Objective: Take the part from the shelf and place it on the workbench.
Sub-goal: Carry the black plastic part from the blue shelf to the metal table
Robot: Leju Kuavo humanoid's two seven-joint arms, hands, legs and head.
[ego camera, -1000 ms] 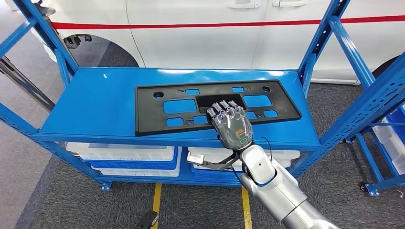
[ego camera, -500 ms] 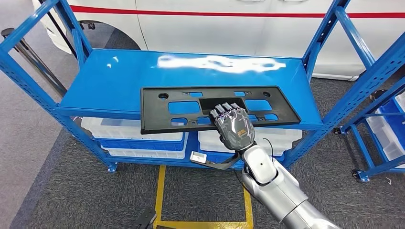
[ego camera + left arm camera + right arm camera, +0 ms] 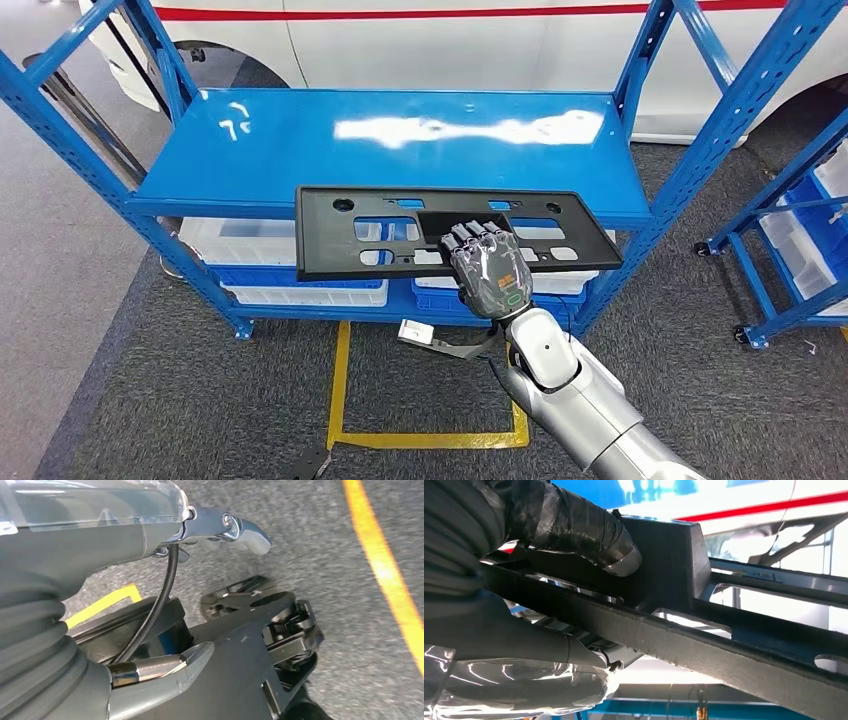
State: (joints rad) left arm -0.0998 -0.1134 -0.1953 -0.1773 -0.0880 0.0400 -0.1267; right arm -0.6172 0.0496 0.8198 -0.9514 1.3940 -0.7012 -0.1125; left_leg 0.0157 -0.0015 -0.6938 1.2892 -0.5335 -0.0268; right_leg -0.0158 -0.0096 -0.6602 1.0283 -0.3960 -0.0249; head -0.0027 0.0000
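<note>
The part (image 3: 340, 232) is a long flat black plastic plate with several cut-outs. My right hand (image 3: 489, 268) grips it near the middle of its near edge, fingers over the top. The plate hangs level in front of the blue shelf (image 3: 400, 140), its far edge still overlapping the shelf's front lip. In the right wrist view the dark thumb presses on the plate's raised block (image 3: 669, 565), with the fingers on the other side. My left hand (image 3: 100, 545) hangs over grey floor, fingers apart, holding nothing.
White bins (image 3: 250, 240) sit on the lower shelf level. A white car with a red stripe (image 3: 450, 40) stands behind the rack. A second blue rack (image 3: 800, 230) is at the right. Yellow tape (image 3: 340, 400) marks the grey carpet below.
The whole view has drawn back from the rack. The plate, flat on the shelf a second ago, has come off with my right hand and now hangs past the front edge.
</note>
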